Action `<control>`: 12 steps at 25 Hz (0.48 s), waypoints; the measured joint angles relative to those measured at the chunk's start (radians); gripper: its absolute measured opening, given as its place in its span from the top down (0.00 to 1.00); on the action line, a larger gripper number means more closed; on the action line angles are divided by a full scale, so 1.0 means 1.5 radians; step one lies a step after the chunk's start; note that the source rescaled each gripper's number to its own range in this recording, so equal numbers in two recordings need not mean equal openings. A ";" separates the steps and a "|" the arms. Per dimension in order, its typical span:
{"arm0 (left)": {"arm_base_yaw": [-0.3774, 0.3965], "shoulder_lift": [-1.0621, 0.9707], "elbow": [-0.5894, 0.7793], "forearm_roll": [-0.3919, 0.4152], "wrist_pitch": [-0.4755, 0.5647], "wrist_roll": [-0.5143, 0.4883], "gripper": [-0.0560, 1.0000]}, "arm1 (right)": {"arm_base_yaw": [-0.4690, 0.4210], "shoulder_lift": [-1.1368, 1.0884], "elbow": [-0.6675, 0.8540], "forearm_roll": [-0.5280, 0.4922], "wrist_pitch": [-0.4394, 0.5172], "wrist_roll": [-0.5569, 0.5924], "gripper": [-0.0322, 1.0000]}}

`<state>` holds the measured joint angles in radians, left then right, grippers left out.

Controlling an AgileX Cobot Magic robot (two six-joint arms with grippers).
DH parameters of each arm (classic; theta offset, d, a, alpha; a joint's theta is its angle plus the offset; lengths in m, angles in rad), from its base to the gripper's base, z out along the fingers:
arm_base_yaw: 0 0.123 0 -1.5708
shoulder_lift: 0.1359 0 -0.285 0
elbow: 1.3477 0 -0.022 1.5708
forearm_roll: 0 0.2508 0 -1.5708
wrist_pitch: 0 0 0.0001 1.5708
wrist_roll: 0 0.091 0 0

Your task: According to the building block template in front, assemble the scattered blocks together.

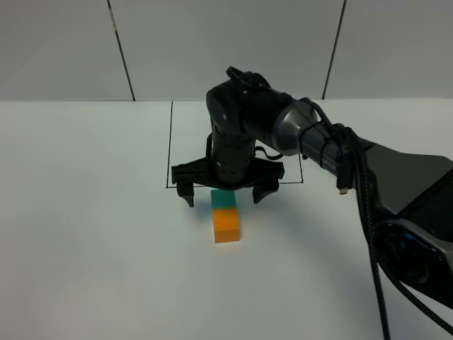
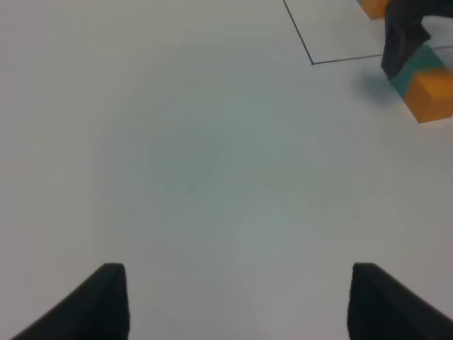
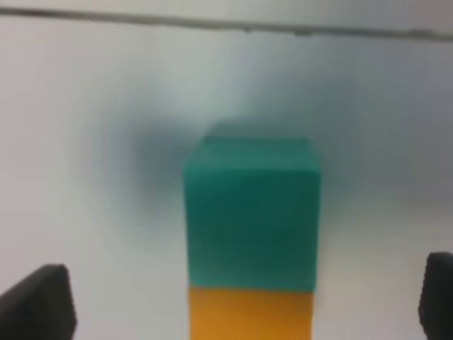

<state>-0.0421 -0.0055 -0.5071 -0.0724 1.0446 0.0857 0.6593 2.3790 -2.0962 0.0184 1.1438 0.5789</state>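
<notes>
I find the matte teal cube (image 1: 224, 199) butted against the matte orange cube (image 1: 226, 225); right gripper (image 1: 225, 193) spread wide above them, holding nothing; left gripper (image 2: 237, 301) jaws apart, empty; assembly looks complete, withdrawal remains.

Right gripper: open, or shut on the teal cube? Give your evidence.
Open. The right gripper has its fingers spread clear of both sides of the teal cube.

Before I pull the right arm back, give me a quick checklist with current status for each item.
1. Right tool open, jaws wide on either side of the blocks: ok.
2. Teal cube free of the fingertips: ok.
3. Teal cube and orange cube joined face to face, edges aligned: ok.
4. Pair sits outside the drawn black rectangle, just in front of it: ok.
5. Match to the template: cannot tell, the arm hides it.
6. Left tool well away from the blocks: ok.
</notes>
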 joint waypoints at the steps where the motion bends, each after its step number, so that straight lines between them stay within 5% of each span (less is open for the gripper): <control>1: 0.000 0.000 0.000 0.000 0.000 0.000 0.51 | -0.001 -0.014 0.000 0.000 0.000 -0.008 0.00; 12: 0.000 0.000 0.000 0.000 0.000 0.000 0.51 | -0.034 -0.132 0.000 -0.104 0.045 -0.173 0.00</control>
<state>-0.0421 -0.0055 -0.5071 -0.0724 1.0446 0.0857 0.6089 2.1814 -2.0962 -0.1374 1.2118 0.3194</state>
